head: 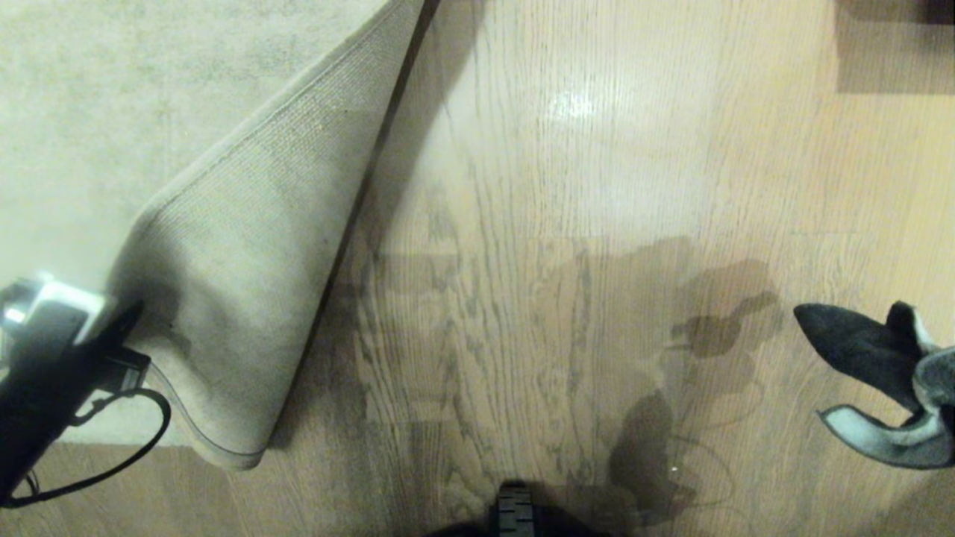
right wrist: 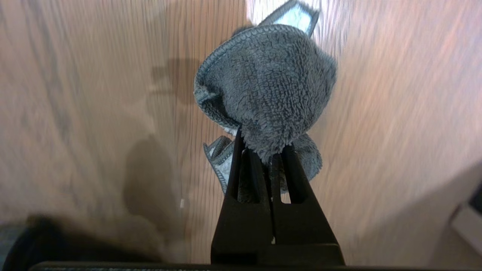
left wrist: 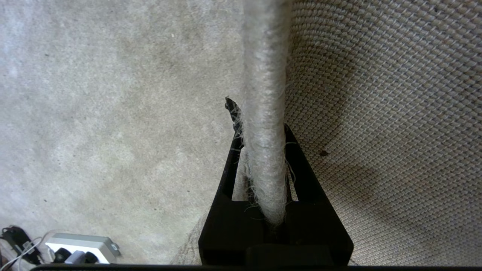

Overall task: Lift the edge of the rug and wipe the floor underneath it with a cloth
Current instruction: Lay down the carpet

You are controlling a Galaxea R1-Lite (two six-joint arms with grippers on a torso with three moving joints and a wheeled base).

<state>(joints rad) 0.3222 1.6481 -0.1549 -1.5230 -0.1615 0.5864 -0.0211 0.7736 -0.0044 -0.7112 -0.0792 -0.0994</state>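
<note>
Wrist views alone show left tool (left wrist: 263, 128) pinching rug edge (left wrist: 265, 75), right tool (right wrist: 263, 145) clamping cloth (right wrist: 267, 86).

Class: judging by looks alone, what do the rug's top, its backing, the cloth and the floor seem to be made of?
Rug top: short, mottled pale pile, probably synthetic or wool.
Rug backing: coarse woven tan fabric; the weave grid shows.
Cloth: dark grey fluffy looped fibres, likely microfibre, with stitched edging.
Floor: wood-grain planks with a slight sheen; wood or laminate, unclear.

I see a white power strip (left wrist: 81, 246) with dark plugs in it, and tangled cables (left wrist: 19, 244) beside it. A dark rectangular patch (head: 895, 45) sits far off.
</note>
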